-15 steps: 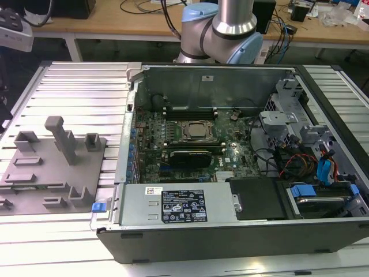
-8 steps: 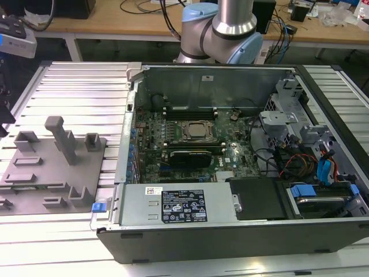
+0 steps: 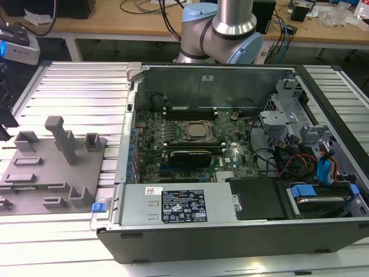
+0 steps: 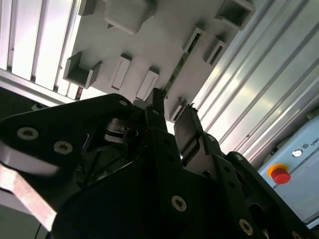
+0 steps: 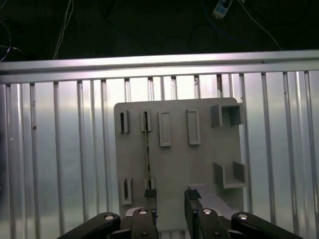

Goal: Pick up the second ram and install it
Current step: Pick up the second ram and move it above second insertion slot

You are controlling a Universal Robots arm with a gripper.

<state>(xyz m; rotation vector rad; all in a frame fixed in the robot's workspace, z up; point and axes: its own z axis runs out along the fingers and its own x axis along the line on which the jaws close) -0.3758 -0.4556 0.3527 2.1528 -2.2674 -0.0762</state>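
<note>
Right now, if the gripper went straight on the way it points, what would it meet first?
Probably the second ram, standing on edge in the grey holder plate: one finger of the open gripper lines up with its near end. Depth is unclear, though.

My tool (image 5: 170, 196) is black with silver screws (image 5: 143, 212). The second ram (image 5: 147, 154) is a dark green sliver against the pale grey fixture plate (image 5: 174, 164). The tabletop (image 5: 50, 149) is ribbed silver, the motherboard (image 3: 151, 144) green, the case (image 3: 230, 242) black.
</note>
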